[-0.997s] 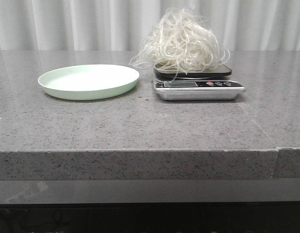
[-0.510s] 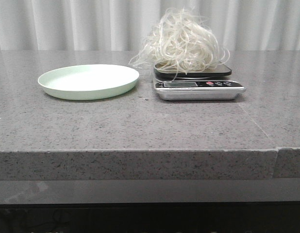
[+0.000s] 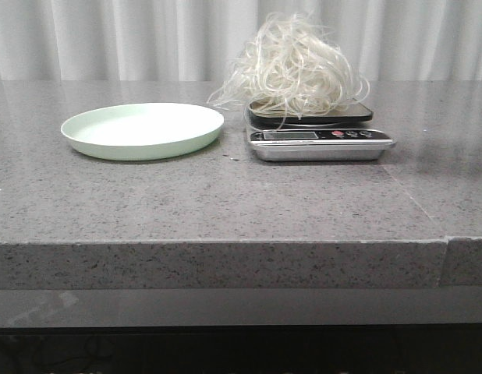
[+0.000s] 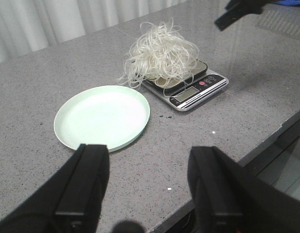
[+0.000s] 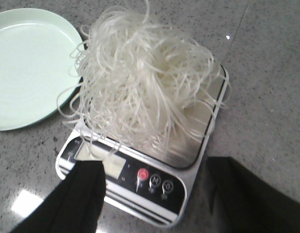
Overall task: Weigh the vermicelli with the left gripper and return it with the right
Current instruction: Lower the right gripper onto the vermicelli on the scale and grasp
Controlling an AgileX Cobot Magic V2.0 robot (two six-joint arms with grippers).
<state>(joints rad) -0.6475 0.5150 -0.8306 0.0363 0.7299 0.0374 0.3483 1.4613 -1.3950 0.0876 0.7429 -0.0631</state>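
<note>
We found the vermicelli (image 3: pixel 292 72) heaped on the black platform of the scale (image 3: pixel 319 140), toward the far right of the worktop (image 3: pixel 225 202), with loose strands spilling over the platform's left edge toward the pale green plate (image 3: pixel 143 130). The plate sat empty just left of the scale. The right gripper (image 5: pixel 152 194) hovered above the scale's near edge, jaws spread wide and holding nothing, the display and buttons showing between them. The left gripper (image 4: pixel 150 189) hung well back over the near edge of the worktop, jaws likewise wide and empty.

We judged the weighing done and the return to the plate due. The bundle looked very light, springy and tangled, so we reckoned it would lift as one clump if gripped through its dense middle. A pinch at the wispy fringe would likely pull a few strands free and leave the rest behind. The strands seemed brittle, so a hard squeeze could snap some. We also feared trailing loops snagging the platform's edge and nudging the scale.
</note>
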